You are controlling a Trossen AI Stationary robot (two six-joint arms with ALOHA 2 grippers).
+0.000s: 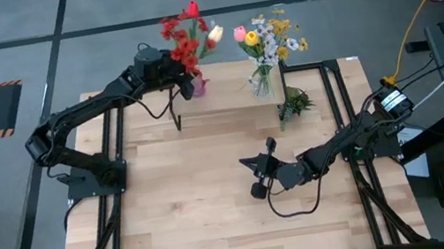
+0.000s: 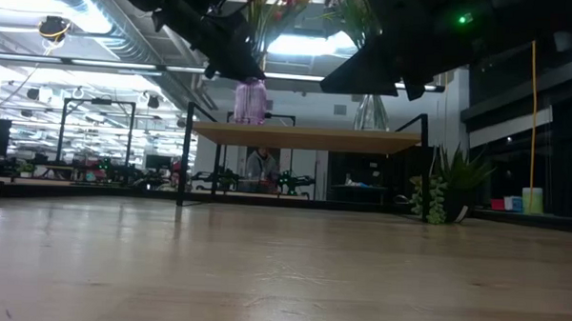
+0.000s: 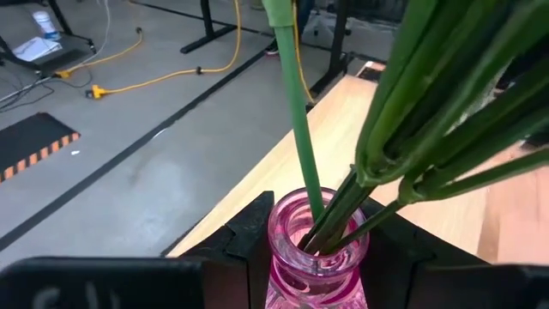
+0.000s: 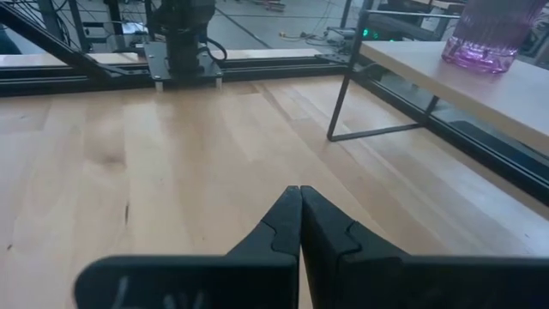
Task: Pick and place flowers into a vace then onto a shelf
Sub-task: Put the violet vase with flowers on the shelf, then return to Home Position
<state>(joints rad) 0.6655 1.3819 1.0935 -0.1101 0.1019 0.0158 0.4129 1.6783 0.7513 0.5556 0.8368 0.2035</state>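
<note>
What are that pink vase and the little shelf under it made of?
The pink vase looks like tinted glass or clear plastic: glossy, see-through, stems showing inside. The shelf has a pale, matte top board with wood grain, on thin black legs, probably metal.

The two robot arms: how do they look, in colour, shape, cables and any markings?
Both arms are black, built of slim jointed segments on dark base plates. The left hand and the right hand each end in two flat black fingers with stepped, notched inner edges. A thin black cable loops on the table under the right arm. Faint pale scribbles mark the black block behind the fingers.
</note>
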